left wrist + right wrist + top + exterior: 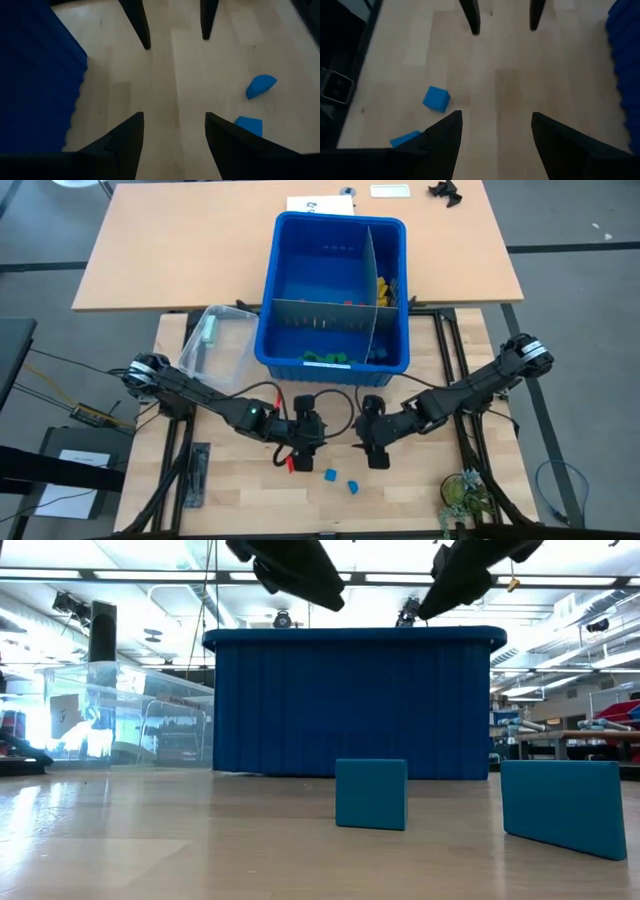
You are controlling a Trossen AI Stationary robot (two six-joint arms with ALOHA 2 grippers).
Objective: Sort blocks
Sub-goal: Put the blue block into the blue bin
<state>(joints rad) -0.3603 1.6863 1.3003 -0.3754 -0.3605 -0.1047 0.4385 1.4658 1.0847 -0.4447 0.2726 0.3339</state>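
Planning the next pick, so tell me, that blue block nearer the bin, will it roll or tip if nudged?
The blue block looks squat with flat faces, sitting square on the table, so it would probably slide rather than roll or tip. Its crisp edges suggest stiff plastic. It is probably light, so a glancing push may skid it.

Bright overhead light, blurred wrist views

Front strip: bare wooden table (250, 490) ahead of the blue bin (290, 365), open except two blue blocks (329, 475) (352, 486) lying near each other.
Between grippers: left gripper (303, 448) and right gripper (374, 448) hang side by side, jaws apart, an open lane between them.
Back: the bin's front wall blocks the way.
Left side: clear tub (215, 345) just beside the bin.
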